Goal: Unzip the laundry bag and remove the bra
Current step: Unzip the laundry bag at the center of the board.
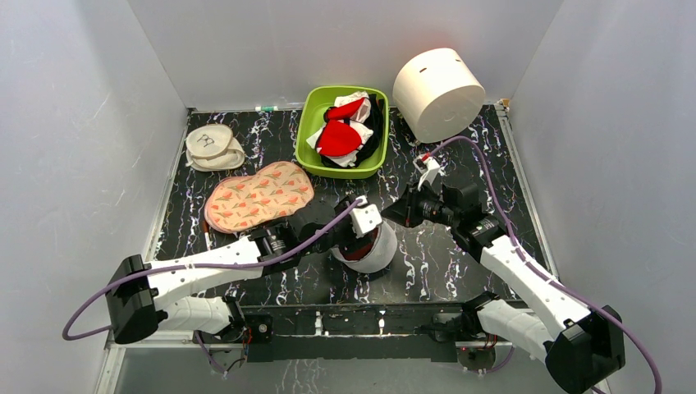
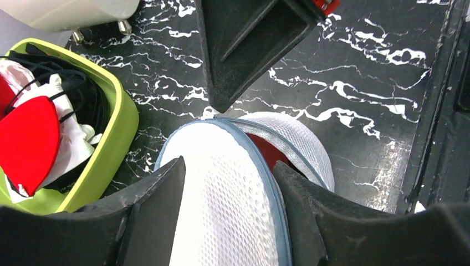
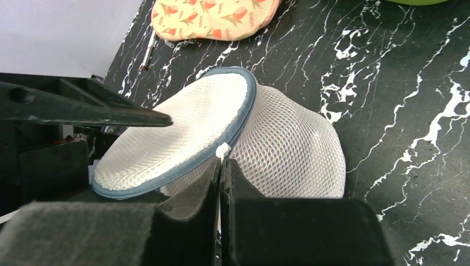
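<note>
Nearest you, the laundry bag [image 1: 367, 250] sits on the surface [image 1: 460, 263] between both arms. Its zip looks largely undone, as the lid [image 3: 177, 124] is tilted up off the mesh body. The bra [image 2: 265, 148] is not out yet; only a dark red patch shows in the gap under the lid. Your right gripper [image 3: 221, 163] has its jaws clenched on the white zip pull [image 3: 223, 149]. Your left gripper [image 2: 227, 166] has its jaws parted astride the lid, gripping nothing. Farther back, the green basin [image 1: 308, 123] stands well apart.

Grey-blue-rimmed white mesh laundry bag [image 3: 288, 149], black white-veined table [image 1: 447, 264], peach floral pouch [image 1: 258, 195], lime-green tub [image 1: 312, 123]
</note>
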You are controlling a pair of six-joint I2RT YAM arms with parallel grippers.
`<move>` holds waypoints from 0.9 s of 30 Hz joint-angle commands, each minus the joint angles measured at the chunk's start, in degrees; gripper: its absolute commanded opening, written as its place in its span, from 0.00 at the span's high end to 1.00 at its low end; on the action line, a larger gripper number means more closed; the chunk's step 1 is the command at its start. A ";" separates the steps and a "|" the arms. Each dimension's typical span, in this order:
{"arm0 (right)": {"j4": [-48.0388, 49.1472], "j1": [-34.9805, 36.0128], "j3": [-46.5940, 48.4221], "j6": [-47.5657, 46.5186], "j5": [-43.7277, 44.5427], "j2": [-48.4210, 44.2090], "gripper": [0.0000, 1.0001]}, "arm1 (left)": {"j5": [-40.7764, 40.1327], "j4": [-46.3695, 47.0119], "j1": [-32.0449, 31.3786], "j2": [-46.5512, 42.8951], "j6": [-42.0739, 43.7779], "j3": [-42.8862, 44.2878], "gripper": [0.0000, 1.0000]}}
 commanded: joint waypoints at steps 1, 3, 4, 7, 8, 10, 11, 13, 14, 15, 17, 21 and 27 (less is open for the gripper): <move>0.67 0.79 2.98 -0.43 -2.52 -1.55 1.00 | -1.52 -1.55 -0.43 0.81 0.52 2.49 0.41; -0.25 1.13 3.50 -0.43 -2.96 -1.50 1.00 | -2.38 -1.94 -0.59 1.56 1.03 2.77 0.43; -0.30 1.45 3.45 -0.31 -3.29 -1.67 1.00 | -2.82 -2.48 -0.64 1.82 0.98 3.28 0.45; -0.05 2.41 2.64 0.30 -3.19 -2.26 1.00 | -4.39 -3.18 -0.78 1.87 0.91 3.65 0.48; 0.03 2.51 2.44 0.54 -3.18 -2.31 1.00 | -5.05 -2.84 -0.89 1.78 1.14 3.28 0.49; -0.02 2.66 2.37 0.70 -3.65 -2.05 1.00 | -6.01 -2.13 -1.04 1.61 1.81 2.80 0.52; -0.04 2.77 2.33 0.72 -4.11 -1.87 1.00 | -6.26 -2.13 -1.08 1.59 1.85 2.97 0.55; 0.36 2.99 2.13 0.94 -4.57 -1.75 1.00 | -6.32 -2.77 -1.09 1.37 1.45 3.56 0.63; 0.44 3.08 2.11 1.05 -4.23 -1.70 1.00 | -6.20 -2.89 -1.09 1.14 1.27 3.62 0.67; 0.36 3.09 2.19 1.15 -3.74 -1.72 1.00 | -6.22 -2.69 -1.13 0.81 1.16 3.39 0.69; 0.10 3.09 2.30 1.16 -1.58 -2.18 1.00 | -6.08 -2.02 -1.17 -0.09 1.07 3.04 0.75; 1.15 3.04 1.92 1.29 2.80 -2.43 1.00 | -3.72 -0.54 -1.18 -2.51 0.55 2.14 0.89; 3.14 3.06 1.70 1.30 8.28 -0.53 1.00 | -1.33 -0.13 -1.19 -5.25 0.19 1.56 1.00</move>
